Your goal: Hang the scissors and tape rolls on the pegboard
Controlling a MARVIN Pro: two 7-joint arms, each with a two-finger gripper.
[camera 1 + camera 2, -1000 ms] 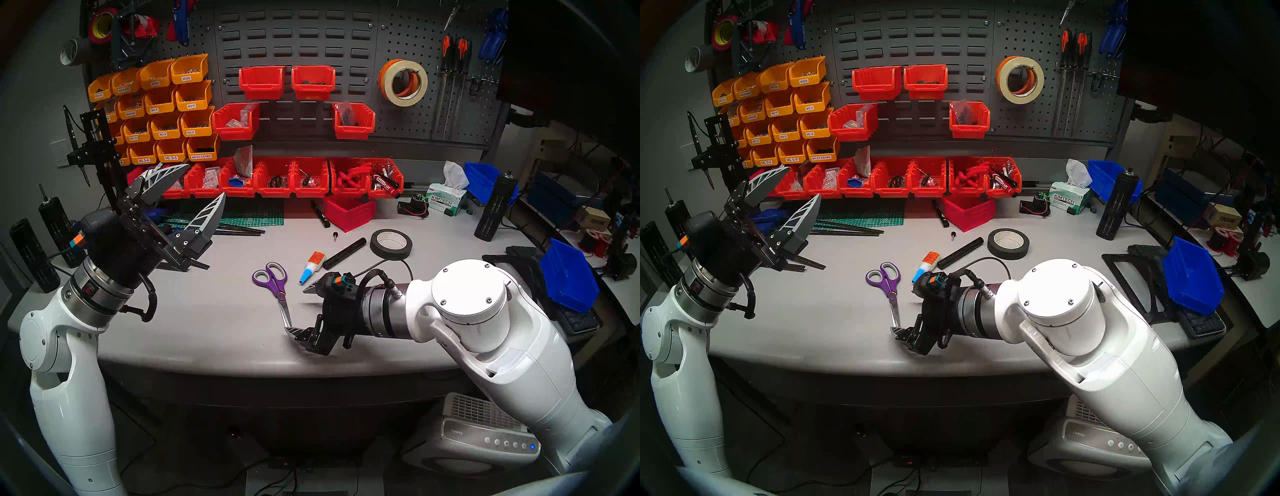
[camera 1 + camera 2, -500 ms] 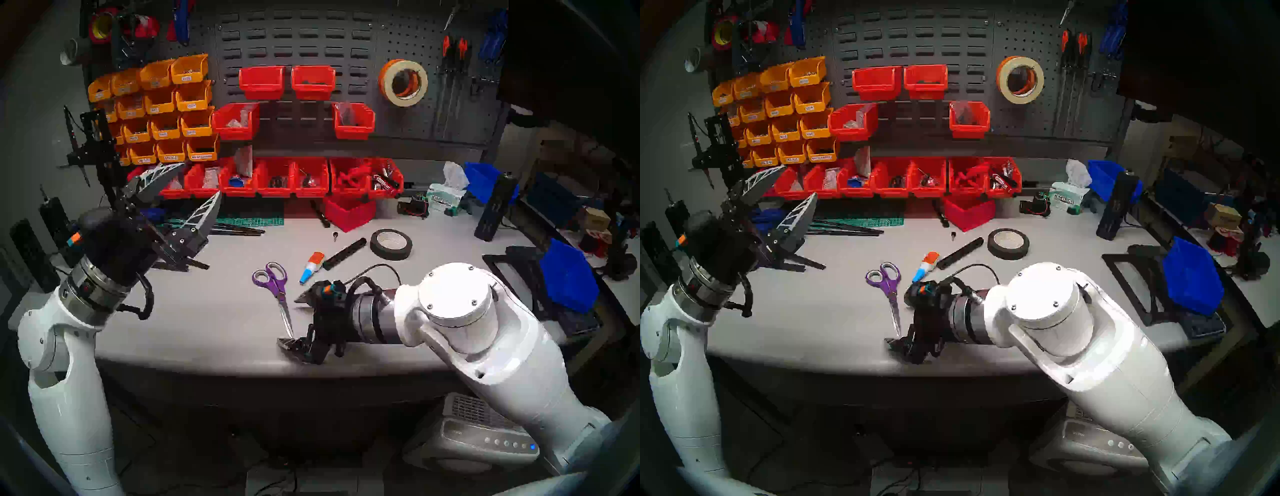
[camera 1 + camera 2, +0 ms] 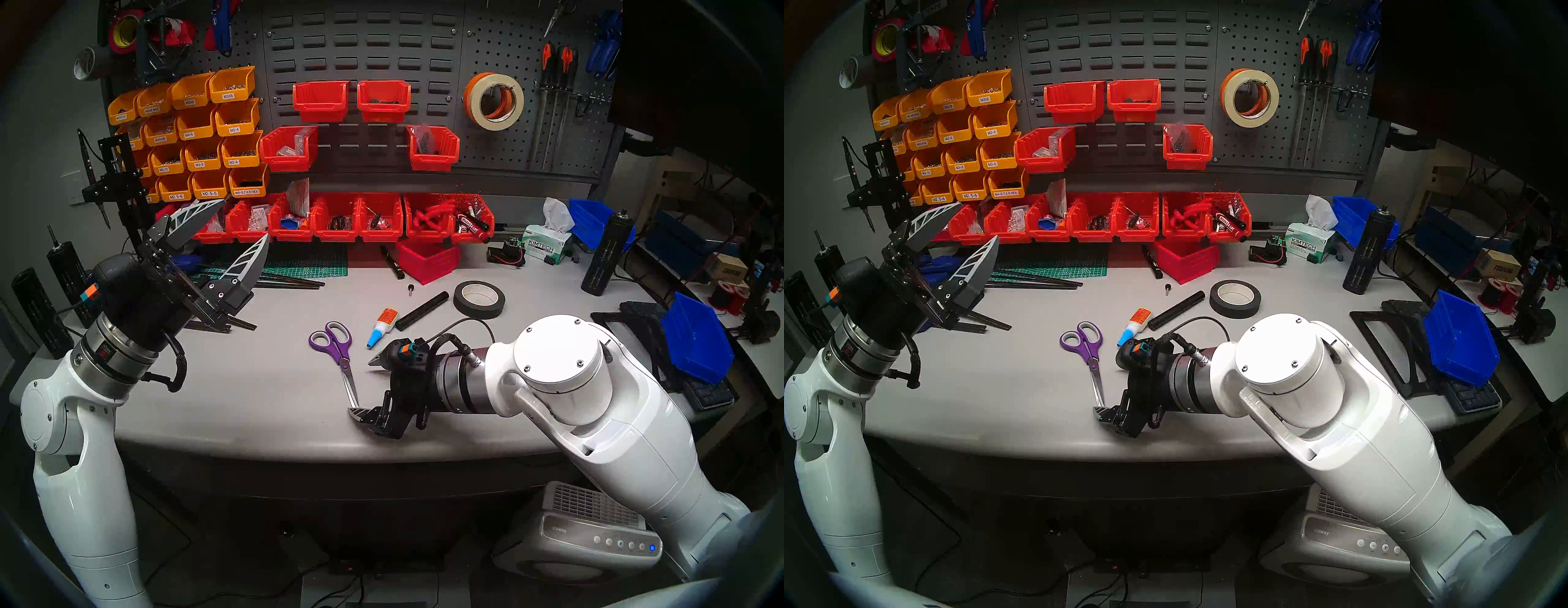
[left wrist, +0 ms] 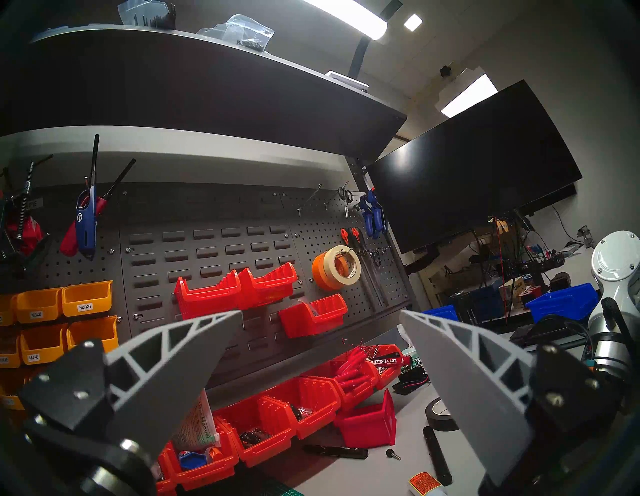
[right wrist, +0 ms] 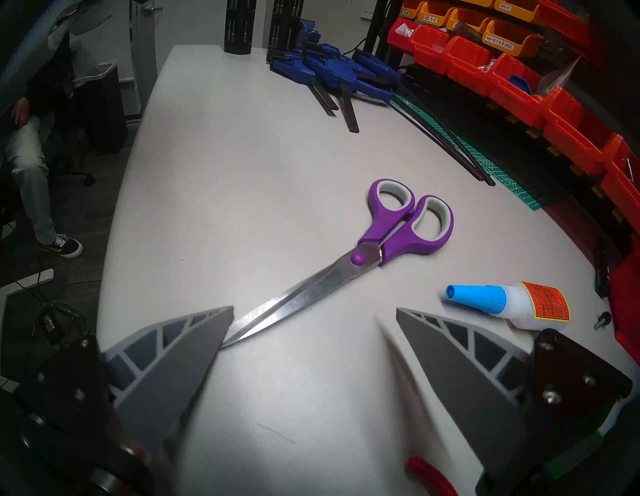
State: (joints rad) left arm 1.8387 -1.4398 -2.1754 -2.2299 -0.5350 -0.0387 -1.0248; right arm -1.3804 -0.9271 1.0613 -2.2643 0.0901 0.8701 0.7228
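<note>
The purple-handled scissors (image 3: 335,348) (image 3: 1087,344) (image 5: 363,256) lie flat on the grey table, blades shut and pointing at the front edge. My right gripper (image 3: 362,385) (image 3: 1108,382) (image 5: 315,309) is open and low over the table just right of the blades. The blade tip reaches the inner edge of its front finger (image 5: 180,350). The orange and cream tape rolls (image 3: 496,124) (image 3: 1249,121) (image 4: 320,275) hang together on a hook of the pegboard (image 3: 500,148) (image 3: 1250,144) (image 4: 311,235). My left gripper (image 3: 245,220) (image 3: 977,223) (image 4: 320,313) is raised at the left, open and empty.
A glue bottle (image 3: 382,327) (image 5: 512,303), a black cylinder (image 3: 422,310) and a black tape roll (image 3: 479,299) lie behind my right gripper. Red bins (image 3: 339,216) line the back. Blue clamps (image 5: 332,69) lie at the far left. A blue bin (image 3: 695,335) stands at the right.
My right arm has shifted slightly left, its gripper dipping towards the table's front edge and coming back near the blade tip. The scissors have not moved. My left arm barely moved.
</note>
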